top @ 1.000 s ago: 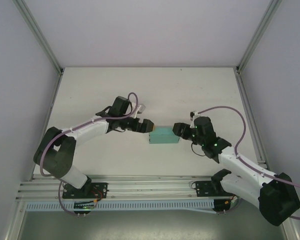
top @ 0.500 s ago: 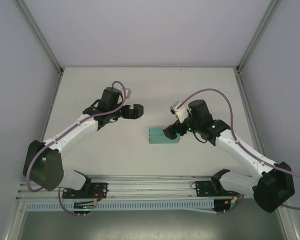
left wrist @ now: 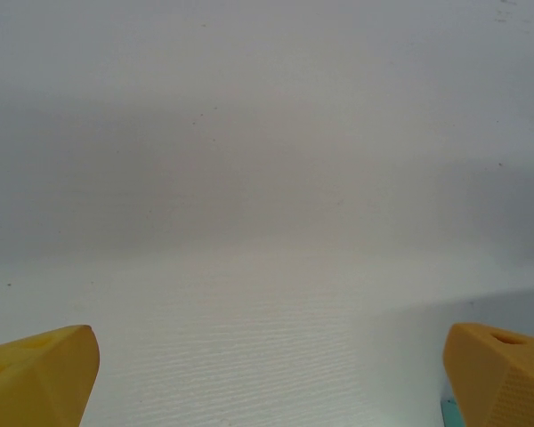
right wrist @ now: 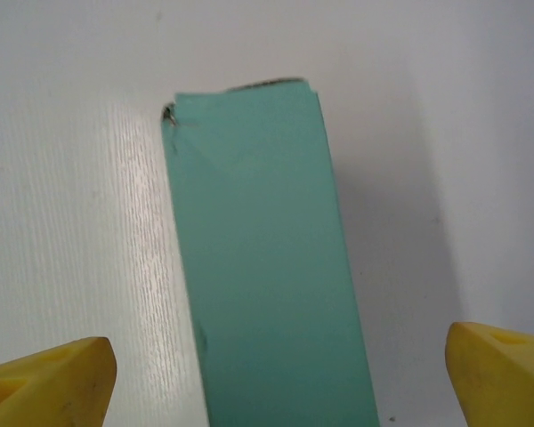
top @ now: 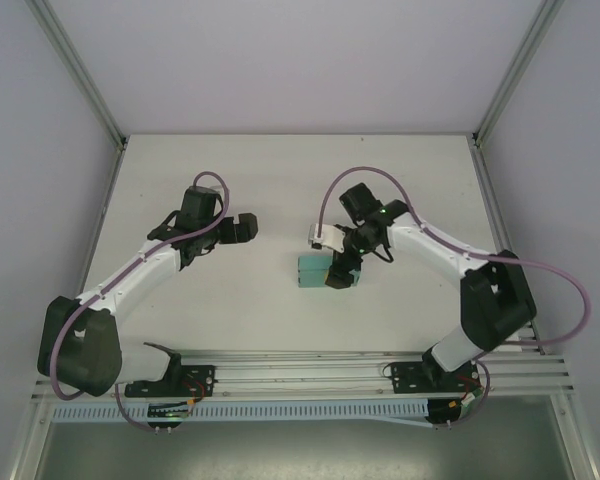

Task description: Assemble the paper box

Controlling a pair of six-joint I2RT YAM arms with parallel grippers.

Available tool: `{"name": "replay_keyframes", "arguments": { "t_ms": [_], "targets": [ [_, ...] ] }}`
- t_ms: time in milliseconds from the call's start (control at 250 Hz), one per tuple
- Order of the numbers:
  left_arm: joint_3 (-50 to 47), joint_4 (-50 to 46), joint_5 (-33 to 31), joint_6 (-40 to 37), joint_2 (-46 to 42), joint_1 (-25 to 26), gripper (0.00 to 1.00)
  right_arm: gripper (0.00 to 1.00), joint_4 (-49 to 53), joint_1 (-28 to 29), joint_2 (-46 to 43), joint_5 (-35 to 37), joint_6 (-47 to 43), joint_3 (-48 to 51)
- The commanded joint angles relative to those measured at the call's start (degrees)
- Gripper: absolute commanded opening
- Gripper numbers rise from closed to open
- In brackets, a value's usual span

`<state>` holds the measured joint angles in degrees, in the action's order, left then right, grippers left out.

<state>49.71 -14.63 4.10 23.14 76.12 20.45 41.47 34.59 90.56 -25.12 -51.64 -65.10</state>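
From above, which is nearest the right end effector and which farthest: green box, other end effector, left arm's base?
1. Paper box, just beneath the right end effector.
2. Left end effector, across to the left.
3. Left arm's base, at the near-left edge.

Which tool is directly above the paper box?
The right tool: open, it hangs over the paper box, while the left tool is off to the side.

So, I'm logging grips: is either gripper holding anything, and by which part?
Nothing is held. The right gripper stands open over the paper box, its fingers clear on both sides; the left gripper is open above the table.
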Motion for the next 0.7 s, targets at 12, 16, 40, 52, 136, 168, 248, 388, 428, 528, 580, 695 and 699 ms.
{"name": "replay_keyframes", "arguments": {
  "t_ms": [12,16,40,52,136,168,248,388,428,528,580,695,699],
  "targets": [
    [0.2,-1.7,-2.7,-0.3,0.2,-0.6,0.98,0.95,5.6,2.8,4.5,5.1,-3.6,-3.3],
    [0.2,-1.8,-2.8,-0.4,0.2,-0.6,0.99,0.95,5.7,2.9,4.7,5.3,-3.6,-3.3],
    [0.2,-2.0,-2.9,-0.4,0.1,-0.7,0.98,0.95,5.4,3.3,5.8,7.0,-3.2,-3.4],
    [0.2,-2.1,-3.0,-0.5,0.0,-0.6,0.99,0.95,5.2,3.5,6.3,7.9,-2.9,-3.5],
    [0.0,-2.7,-3.4,-1.0,-0.9,-0.6,0.98,0.91,4.5,4.5,9.7,12.3,-1.4,-4.6],
    [-0.2,-3.1,-3.9,-1.0,-1.3,-0.6,0.98,0.89,4.3,4.8,10.8,13.4,-0.9,-5.2],
    [-0.8,-3.3,-4.5,-1.2,-2.6,-0.6,0.99,0.85,4.3,5.3,12.9,14.9,-0.3,-6.4],
    [-2.2,-2.3,-4.3,-1.2,-4.7,-0.6,0.98,0.73,4.4,5.8,14.6,16.7,-0.1,-7.1],
    [-2.5,-2.4,-4.3,-1.2,-5.2,-0.6,0.99,0.67,4.3,5.8,14.8,17.5,0.4,-7.3],
    [-2.9,-2.7,-4.6,-1.3,-5.6,-0.6,0.98,0.37,3.5,6.1,14.3,20.0,1.5,-7.4],
    [-2.9,-2.7,-4.8,-1.3,-5.8,-0.6,0.98,0.32,2.7,6.3,13.8,21.6,2.0,-7.2],
    [-2.8,-2.7,-4.5,-1.3,-5.8,-0.6,0.99,0.28,1.3,6.5,12.4,23.9,2.8,-7.5],
    [-2.8,-2.7,-4.5,-1.3,-5.8,-0.6,0.98,0.28,1.3,6.5,12.3,24.0,2.9,-7.5]
  ]
}}
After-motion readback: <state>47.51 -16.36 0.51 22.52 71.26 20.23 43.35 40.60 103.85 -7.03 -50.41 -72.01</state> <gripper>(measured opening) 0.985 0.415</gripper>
